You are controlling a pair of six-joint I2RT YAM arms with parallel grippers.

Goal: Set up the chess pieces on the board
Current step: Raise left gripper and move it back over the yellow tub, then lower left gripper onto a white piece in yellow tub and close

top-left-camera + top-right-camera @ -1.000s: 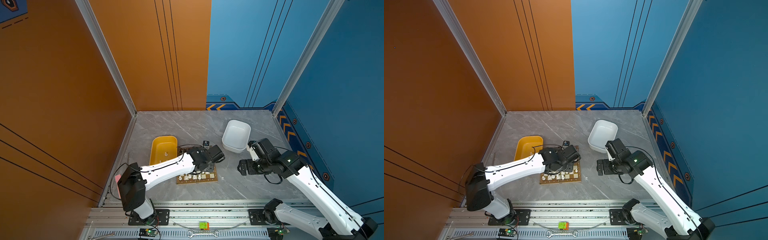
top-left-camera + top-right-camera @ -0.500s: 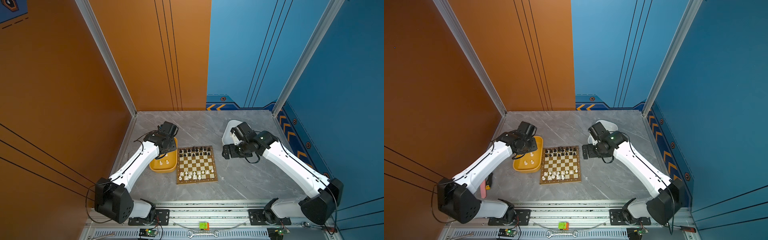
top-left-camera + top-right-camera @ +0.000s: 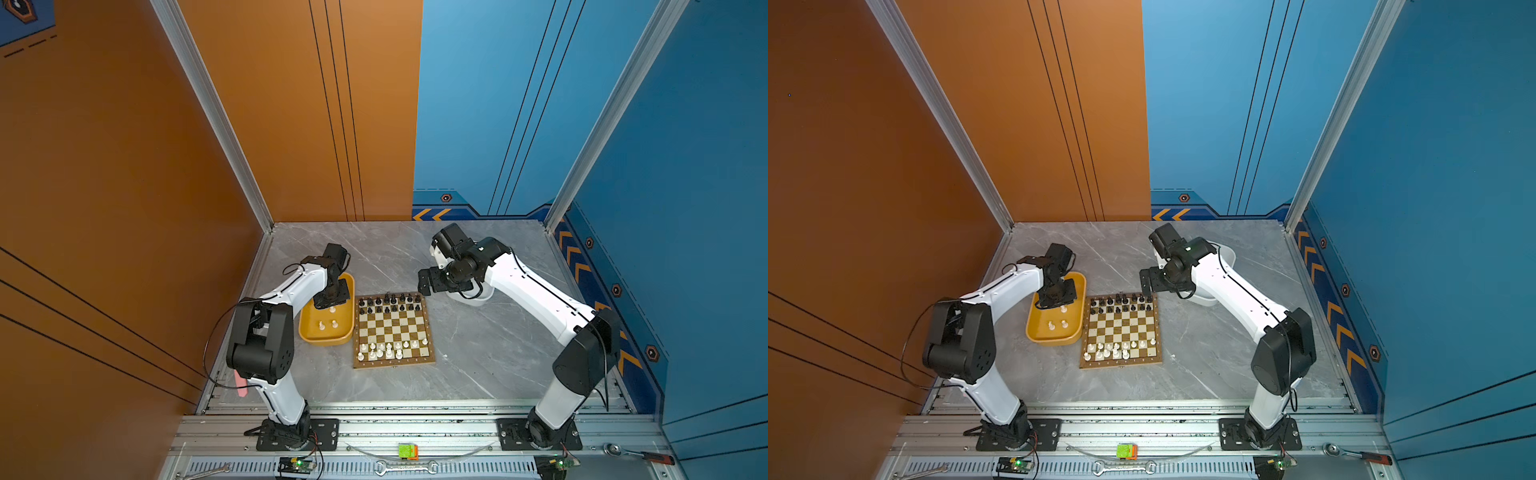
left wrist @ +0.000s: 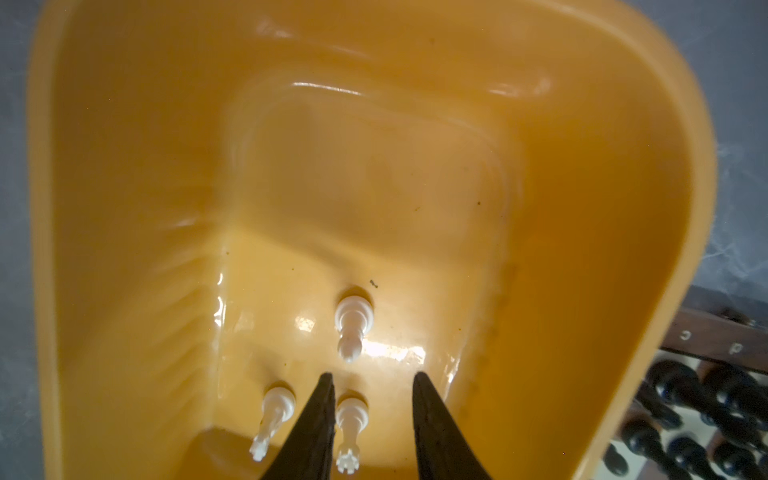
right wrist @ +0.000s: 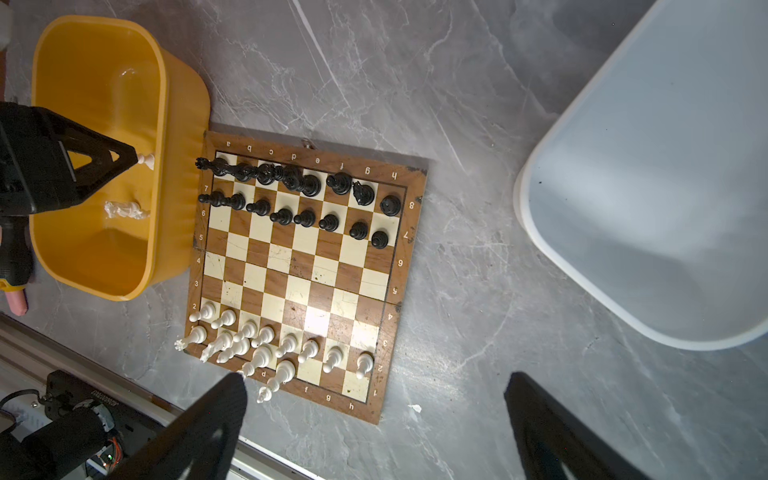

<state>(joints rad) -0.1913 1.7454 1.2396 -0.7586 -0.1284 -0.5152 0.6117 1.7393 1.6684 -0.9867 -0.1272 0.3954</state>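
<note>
The board [image 3: 392, 328] [image 3: 1121, 330] [image 5: 299, 286] lies mid-table. Black chess pieces [image 3: 388, 303] [image 5: 299, 195] fill its far two rows. White chess pieces [image 3: 390, 349] [image 5: 257, 345] crowd the near rows, all upright. Three more white pieces [image 3: 332, 309] [image 4: 353, 324] lie in the yellow tub [image 3: 328, 338] [image 4: 124, 166]. My left gripper [image 3: 330, 301] [image 4: 372, 376] reaches down into the tub, open. A white crenellated piece [image 4: 351, 419] lies between its jaws, against one finger [image 4: 324, 415] and clear of the other. My right gripper [image 3: 428, 282] [image 5: 376, 376] hangs wide open and empty near the board's far right corner.
A white tub [image 3: 1225, 253] [image 5: 644, 187] stands at the back right, partly under my right arm. The yellow tub touches the board's left edge. A wrench [image 3: 405, 467], a green-orange block [image 3: 407, 451] and a ratchet [image 3: 640, 455] lie on the front rail.
My left arm has swung from over the board to the yellow tub and dropped into it, its jaws narrowing. My right arm has moved from the near right up to the board's far right corner.
</note>
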